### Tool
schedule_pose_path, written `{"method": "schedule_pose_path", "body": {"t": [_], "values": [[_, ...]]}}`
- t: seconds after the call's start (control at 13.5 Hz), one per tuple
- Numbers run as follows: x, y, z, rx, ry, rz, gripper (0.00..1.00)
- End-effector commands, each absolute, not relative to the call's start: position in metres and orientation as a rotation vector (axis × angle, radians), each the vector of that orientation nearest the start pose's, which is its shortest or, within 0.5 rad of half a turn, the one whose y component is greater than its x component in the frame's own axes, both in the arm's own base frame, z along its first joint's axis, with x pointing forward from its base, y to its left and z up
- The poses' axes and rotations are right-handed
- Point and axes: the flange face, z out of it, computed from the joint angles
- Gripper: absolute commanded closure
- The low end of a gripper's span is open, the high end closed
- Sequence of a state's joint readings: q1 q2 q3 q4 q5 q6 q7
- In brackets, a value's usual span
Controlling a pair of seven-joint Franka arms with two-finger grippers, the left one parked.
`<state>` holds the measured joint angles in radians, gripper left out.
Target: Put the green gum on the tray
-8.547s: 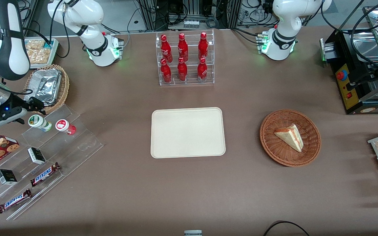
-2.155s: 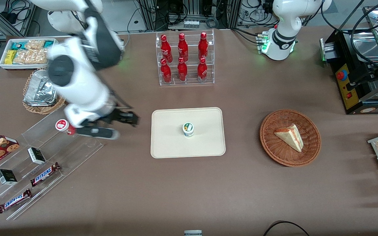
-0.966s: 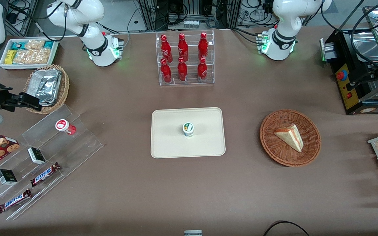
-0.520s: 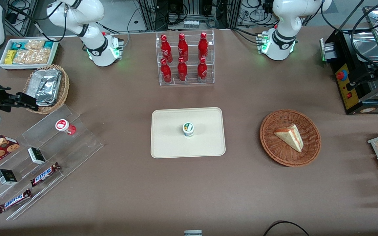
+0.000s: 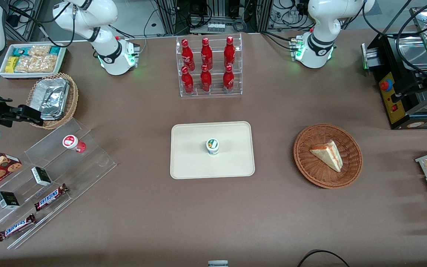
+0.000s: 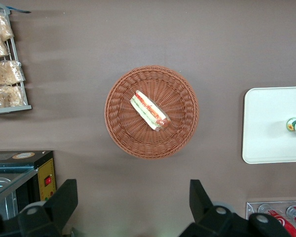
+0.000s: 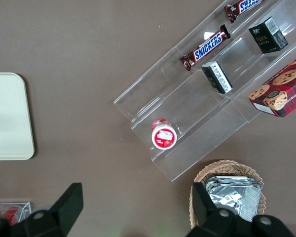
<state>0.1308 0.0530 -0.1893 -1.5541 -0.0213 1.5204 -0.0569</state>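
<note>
— Green gum, the small white canister with green-rimmed lid (image 5: 212,145)?
— Upright mid-way on the flat cream-beige rectangular tray (image 5: 191,163).
— Gripper (image 5: 32,115)?
— Fingers spread, empty, above the foil-filled wicker basket (image 5: 73,99).

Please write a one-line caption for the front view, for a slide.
Green gum stands upright on the tray; open gripper hangs near the foil basket.

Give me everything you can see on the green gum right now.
The green gum is a small white canister with a green-rimmed round lid carrying a yellow-orange mark. It stands upright near the middle of the cream tray, touching only the tray floor. The gripper is open, off toward the working arm's end of the table, near the foil-lined basket.
</note>
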Motion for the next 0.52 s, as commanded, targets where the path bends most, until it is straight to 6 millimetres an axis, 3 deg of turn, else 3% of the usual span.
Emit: {"method": "schedule_pose_path", "body": {"t": [0.0, 0.45], "values": [[0.5645, -0.0418, 0.6, -3.173, 0.02, 0.131, 0.01], [0.5572, -0.0329, 0.6006, -3.14, 0.07, 0.19, 0.01]]}}
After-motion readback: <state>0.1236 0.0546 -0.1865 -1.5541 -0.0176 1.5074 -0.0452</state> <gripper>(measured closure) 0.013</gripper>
